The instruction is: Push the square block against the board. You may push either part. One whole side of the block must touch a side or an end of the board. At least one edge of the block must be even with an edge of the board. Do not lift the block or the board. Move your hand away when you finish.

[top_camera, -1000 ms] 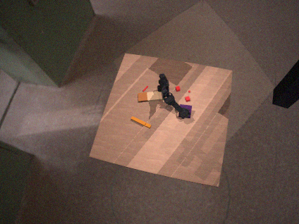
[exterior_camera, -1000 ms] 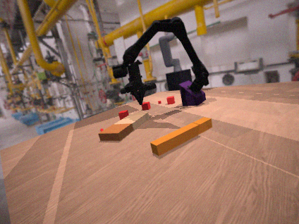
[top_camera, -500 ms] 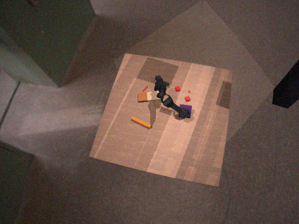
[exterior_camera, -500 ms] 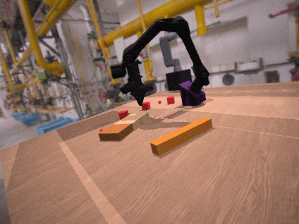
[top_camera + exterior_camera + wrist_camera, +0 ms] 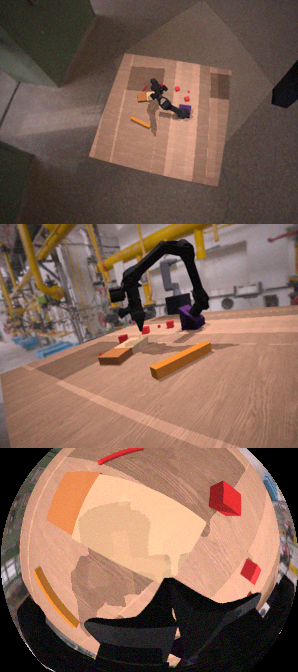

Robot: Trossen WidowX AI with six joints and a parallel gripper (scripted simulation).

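The square orange-brown block [image 5: 142, 96] [image 5: 115, 356] [image 5: 72, 500] lies flat at one end of the cream board [image 5: 149, 94] [image 5: 135, 342] [image 5: 142, 515]. One whole side of it appears to touch the board's end, with no gap showing. Their long edges look about even in the wrist view. The board is partly covered by the arm in the top view. My gripper [image 5: 140, 330] [image 5: 170, 579] is shut and empty, its tips down, above the table near the board's other end; the exact height is hard to tell.
A long orange bar [image 5: 140, 122] [image 5: 180, 360] [image 5: 55, 598] lies apart from the board. Red cubes [image 5: 177, 89] [image 5: 123, 338] [image 5: 225, 498] and a thin red stick [image 5: 145, 88] [image 5: 120, 455] lie beyond. A purple block [image 5: 188, 107] [image 5: 188, 320] is at the arm's base.
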